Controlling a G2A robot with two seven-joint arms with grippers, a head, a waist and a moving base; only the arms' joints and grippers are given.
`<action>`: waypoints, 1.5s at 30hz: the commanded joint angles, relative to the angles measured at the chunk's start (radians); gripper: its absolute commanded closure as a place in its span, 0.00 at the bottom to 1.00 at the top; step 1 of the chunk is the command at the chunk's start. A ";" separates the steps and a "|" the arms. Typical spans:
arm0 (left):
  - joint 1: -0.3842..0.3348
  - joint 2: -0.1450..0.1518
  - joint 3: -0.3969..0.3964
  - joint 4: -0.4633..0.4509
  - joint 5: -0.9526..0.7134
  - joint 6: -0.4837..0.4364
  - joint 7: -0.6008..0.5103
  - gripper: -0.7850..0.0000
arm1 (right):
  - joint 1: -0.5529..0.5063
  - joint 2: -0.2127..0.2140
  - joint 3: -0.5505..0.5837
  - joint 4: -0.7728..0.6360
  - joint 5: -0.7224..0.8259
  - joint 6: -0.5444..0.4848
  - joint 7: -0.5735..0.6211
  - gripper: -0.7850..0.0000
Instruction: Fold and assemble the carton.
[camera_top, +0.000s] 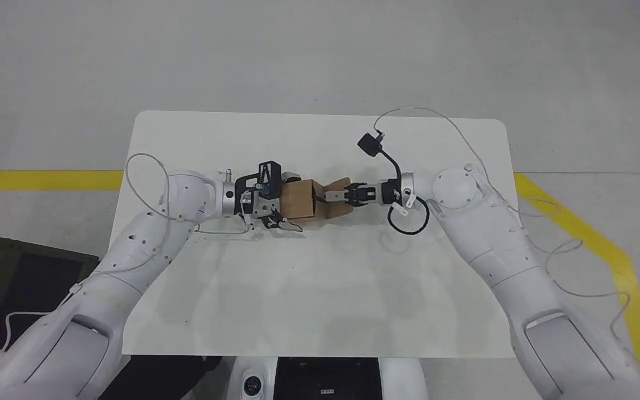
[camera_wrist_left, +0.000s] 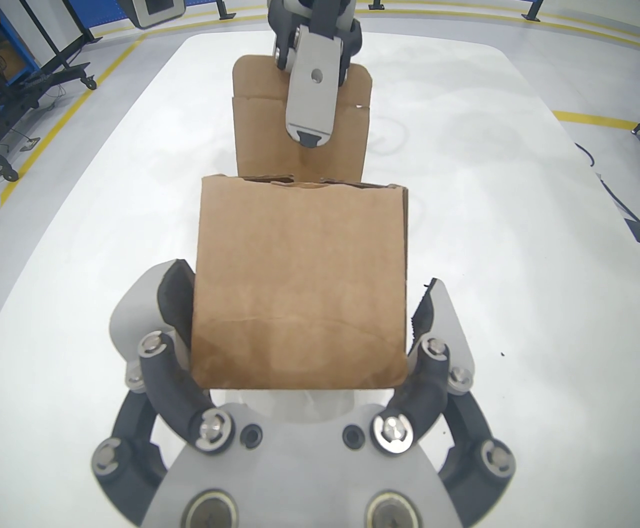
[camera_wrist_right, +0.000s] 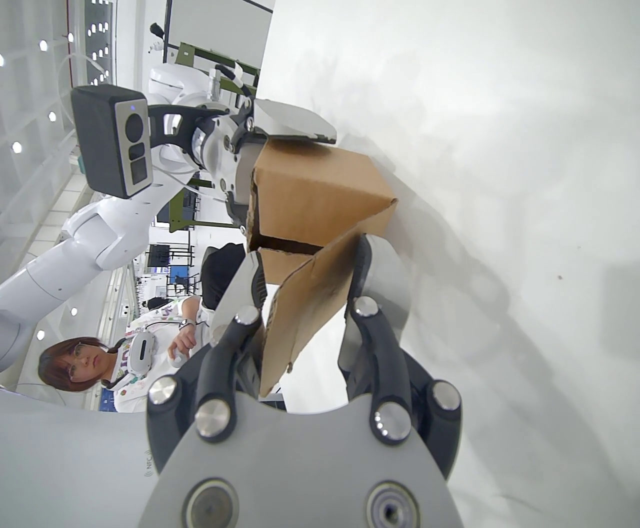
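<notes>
A brown cardboard carton (camera_top: 300, 200) is held above the middle of the white table (camera_top: 320, 290), between my two arms. My left gripper (camera_wrist_left: 300, 310) is open around the carton's body (camera_wrist_left: 300, 280), its dark pads (camera_wrist_left: 177, 300) beside the two side walls. The far end flap (camera_wrist_left: 260, 125) sticks out flat towards the other arm. My right gripper (camera_wrist_right: 310, 270) is part open around that flap (camera_wrist_right: 310, 300), which lies slanted between its fingers (camera_wrist_right: 367, 265). From the left wrist view one right finger (camera_wrist_left: 310, 100) lies over the flap. Seen from above, the right gripper (camera_top: 340, 195) meets the carton's right end.
The table has rounded corners and bare surface all round the carton, most of it towards the near edge. A thin cable (camera_top: 445, 118) loops over the far right of the table. Yellow floor tape (camera_top: 60, 180) runs past both sides.
</notes>
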 joint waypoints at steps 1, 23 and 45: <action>0.000 0.000 0.000 0.000 0.001 0.000 0.001 0.00 | -0.003 0.003 0.006 -0.015 -0.003 0.004 0.001 0.58; -0.003 0.000 0.005 0.002 0.004 0.000 0.001 0.00 | 0.024 -0.017 -0.031 0.009 0.028 -0.030 0.011 0.33; -0.004 -0.001 0.009 0.006 0.009 0.000 0.004 0.00 | 0.024 -0.040 -0.043 0.077 0.126 -0.139 0.001 0.52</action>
